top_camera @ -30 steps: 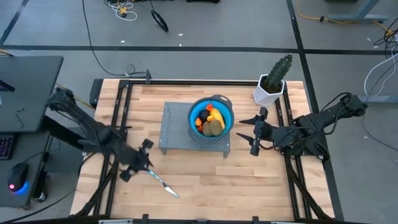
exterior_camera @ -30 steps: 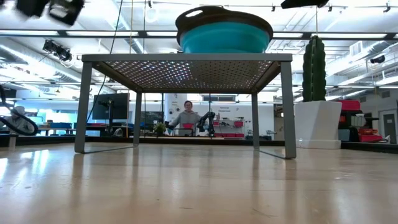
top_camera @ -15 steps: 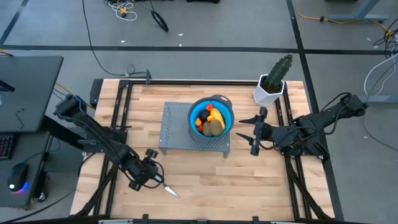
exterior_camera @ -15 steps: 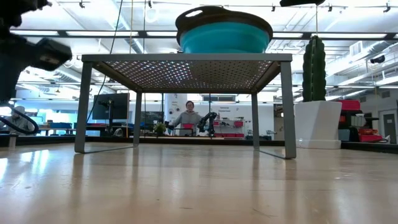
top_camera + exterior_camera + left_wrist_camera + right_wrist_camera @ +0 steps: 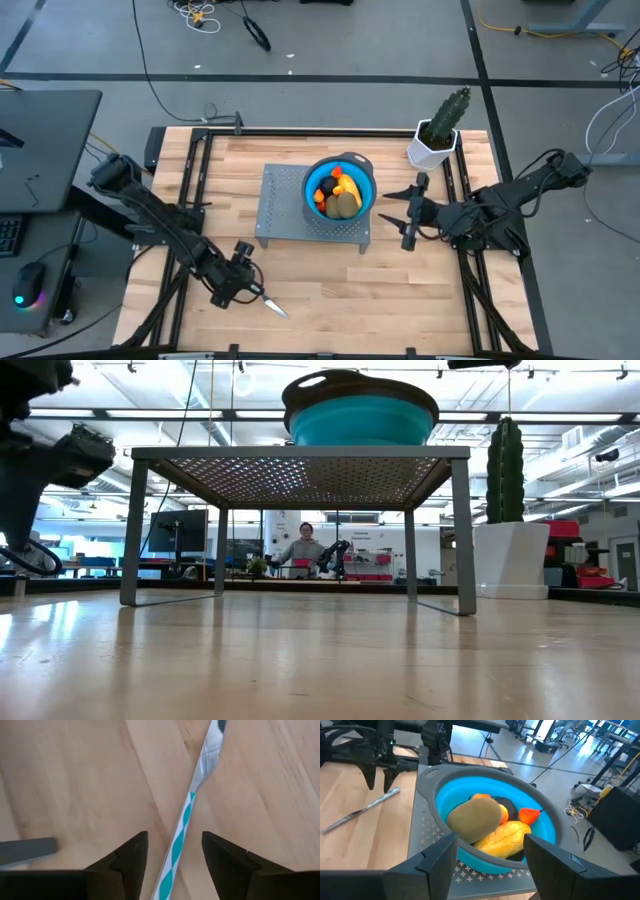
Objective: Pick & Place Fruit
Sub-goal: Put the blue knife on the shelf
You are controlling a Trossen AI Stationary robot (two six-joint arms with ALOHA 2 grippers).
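Wooden table [image 5: 330, 270], left end effector [image 5: 172, 852] apart astride knife [image 5: 186, 827] (blade tip cropped), right end effector [image 5: 490, 852] apart, fruit [image 5: 487, 822] seemingly heaped in bowl [image 5: 545, 825].

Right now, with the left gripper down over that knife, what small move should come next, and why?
Probably close the left gripper on the knife: its fingers stand open on either side of the striped handle, which lies flat on the table. The fruit is already in the blue bowl.

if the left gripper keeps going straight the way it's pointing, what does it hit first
Probably the knife: the open left gripper straddles its striped handle on the table, so it would likely meet that handle, then the wood. Depth is hard to judge.
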